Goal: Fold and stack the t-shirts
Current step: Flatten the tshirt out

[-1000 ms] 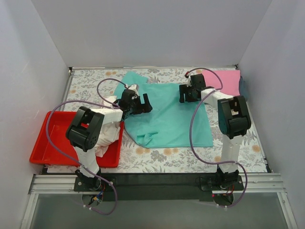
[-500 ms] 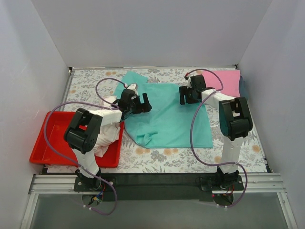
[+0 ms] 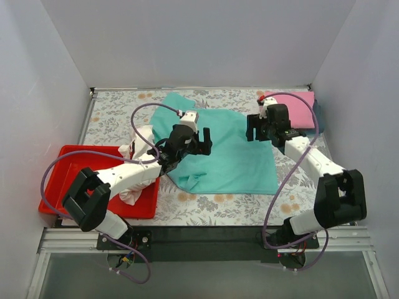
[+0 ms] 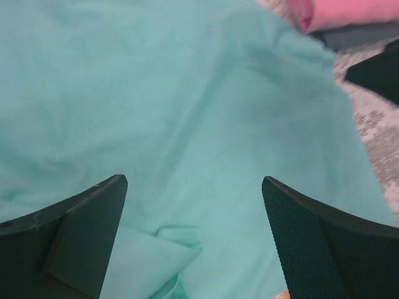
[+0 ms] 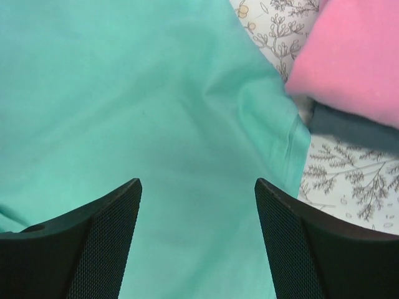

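Claws open and empty, left claw (image 3: 194, 141) and right claw (image 3: 257, 132) over the teal shirt (image 3: 232, 157): pinch the near-left part, seemingly by the crumpled sleeve, with the left claw alone.

The left arm (image 3: 124, 177) and the right arm (image 3: 308, 156) look the same: white links joined by bulky black joint housings. A thin purple cable (image 3: 149, 104) loops along the left arm, and a second purple cable (image 3: 268, 215) runs along the right arm to its base. The left gripper (image 3: 195, 142) and right gripper (image 3: 260, 132) are black. Their fingers (image 4: 324, 249) are broad, tapering blades with a fine mesh texture on the inner face. Both bases are fixed to a black plate (image 3: 206, 235) at the table's near edge.
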